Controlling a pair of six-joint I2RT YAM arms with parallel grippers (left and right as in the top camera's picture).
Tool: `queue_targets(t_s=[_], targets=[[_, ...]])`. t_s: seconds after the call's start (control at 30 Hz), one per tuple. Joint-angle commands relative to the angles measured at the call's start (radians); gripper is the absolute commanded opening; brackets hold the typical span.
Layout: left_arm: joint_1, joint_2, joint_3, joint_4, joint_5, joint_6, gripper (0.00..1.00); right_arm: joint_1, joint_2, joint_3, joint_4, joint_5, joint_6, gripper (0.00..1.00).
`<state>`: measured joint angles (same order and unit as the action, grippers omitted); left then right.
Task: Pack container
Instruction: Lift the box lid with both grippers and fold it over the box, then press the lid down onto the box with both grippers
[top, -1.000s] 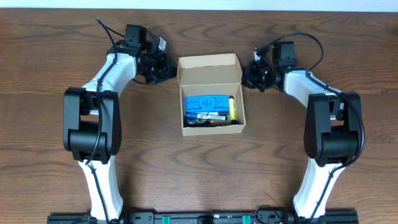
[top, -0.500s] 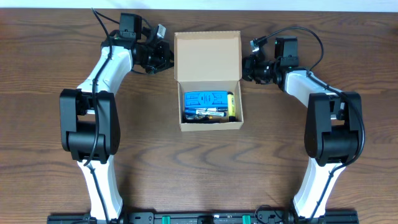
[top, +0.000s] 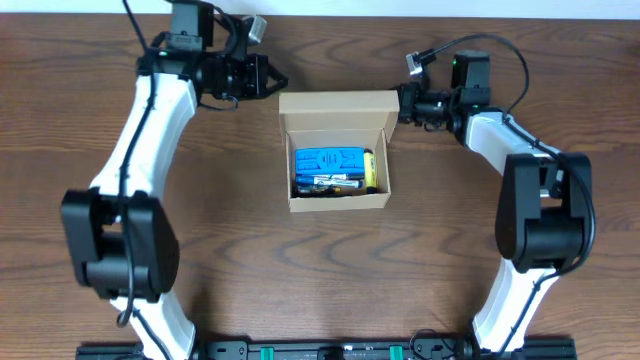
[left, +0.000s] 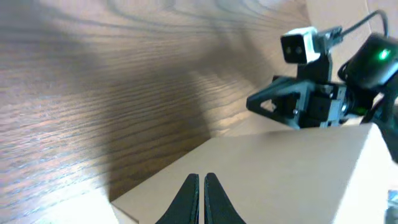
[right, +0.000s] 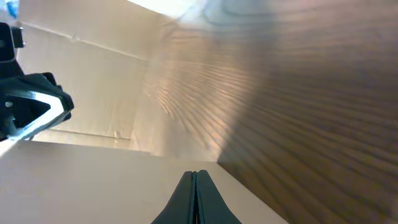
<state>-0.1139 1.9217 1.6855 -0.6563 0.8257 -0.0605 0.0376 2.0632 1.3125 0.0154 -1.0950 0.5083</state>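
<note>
The container sits at the centre of the overhead frame on the wooden table. Its body is open and its flap lid is raised along the upper edge. I judge the step in hand to be folding that flap down over the contents.

My left gripper is just off the flap's upper left corner and my right gripper is at its upper right corner. In the left wrist view the left gripper has its fingers drawn almost together over the cardboard, with nothing between them. The right gripper is likewise pinched closed and empty in its own view. Whether either tip actually touches the flap, I cannot tell.

To do this well, I would push both corners evenly toward the bottom of the frame so the lid does not twist on its hinge. I would keep the tips on the panel's outer face, not its edge.

Inside lie a blue rectangular block, a yellow marker upright along the right wall, and pens across the lower part. All seem below the rim, so I expect no fouling. The light box could slide, though.
</note>
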Motion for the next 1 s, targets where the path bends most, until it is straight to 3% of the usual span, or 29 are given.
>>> queue_targets(t_s=[0.0,0.1,0.33,0.5,0.77,0.97], targets=[[-0.005,-0.028,0.013,-0.048,-0.025,0.109,0.05,-0.003,-0.093,0.0,-0.016,-0.036,-0.055,0.02],[-0.012,-0.039,0.013,-0.134,-0.031,0.164,0.06,0.004,-0.149,0.0,-0.112,-0.032,-0.127,0.01],[-0.074,-0.039,0.011,-0.369,-0.133,0.275,0.06,0.065,-0.293,0.0,-0.573,0.208,-0.393,0.01],[-0.134,-0.04,0.011,-0.489,-0.226,0.285,0.06,0.099,-0.397,0.0,-0.761,0.365,-0.421,0.01],[-0.246,-0.04,-0.016,-0.56,-0.332,0.252,0.06,0.145,-0.486,-0.003,-0.96,0.578,-0.462,0.02],[-0.293,-0.04,-0.097,-0.497,-0.358,0.2,0.06,0.179,-0.486,-0.123,-0.888,0.582,-0.444,0.01]])
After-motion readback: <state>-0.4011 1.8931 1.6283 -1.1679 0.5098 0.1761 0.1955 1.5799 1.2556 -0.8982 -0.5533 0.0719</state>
